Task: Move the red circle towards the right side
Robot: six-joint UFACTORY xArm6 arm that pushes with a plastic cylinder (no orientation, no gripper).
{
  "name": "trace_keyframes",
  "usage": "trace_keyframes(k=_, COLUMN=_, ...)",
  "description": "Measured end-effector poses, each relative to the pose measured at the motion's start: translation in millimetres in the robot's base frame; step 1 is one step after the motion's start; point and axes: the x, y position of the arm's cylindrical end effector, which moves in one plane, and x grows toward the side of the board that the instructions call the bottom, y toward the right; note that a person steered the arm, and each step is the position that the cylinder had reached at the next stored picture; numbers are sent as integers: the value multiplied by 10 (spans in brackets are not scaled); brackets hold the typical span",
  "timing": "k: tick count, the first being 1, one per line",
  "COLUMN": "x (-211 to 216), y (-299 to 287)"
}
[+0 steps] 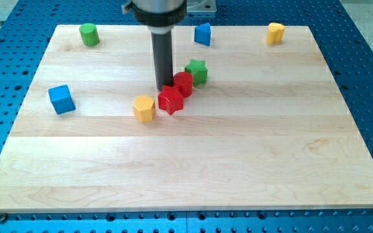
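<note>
The red circle (184,83) stands near the middle of the wooden board (186,168). It touches a red star (170,100) at its lower left and a green star (197,71) at its upper right. My tip (164,88) is down on the board just left of the red circle and just above the red star, close to or touching both. A yellow hexagon block (144,108) sits left of the red star.
A blue cube (61,99) lies at the view's left. A green cylinder (89,34) is at the top left, a blue block (203,33) at the top middle, and a yellow block (275,32) at the top right. Blue perforated table surrounds the board.
</note>
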Motion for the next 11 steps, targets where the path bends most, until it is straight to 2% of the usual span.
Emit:
trace_keyframes(k=1, x=51, y=829)
trace_keyframes(k=2, x=-276, y=504)
trace_keyframes(k=3, x=-437, y=1582)
trace_keyframes(k=4, x=-53, y=1972)
trace_keyframes(k=5, x=-628, y=1464)
trace_keyframes(k=6, x=-188, y=1067)
trace_keyframes(k=7, x=31, y=1315)
trace_keyframes(k=8, x=116, y=987)
trace_keyframes(k=9, x=181, y=1206)
trace_keyframes(k=10, x=450, y=1527)
trace_keyframes(k=11, x=586, y=1493)
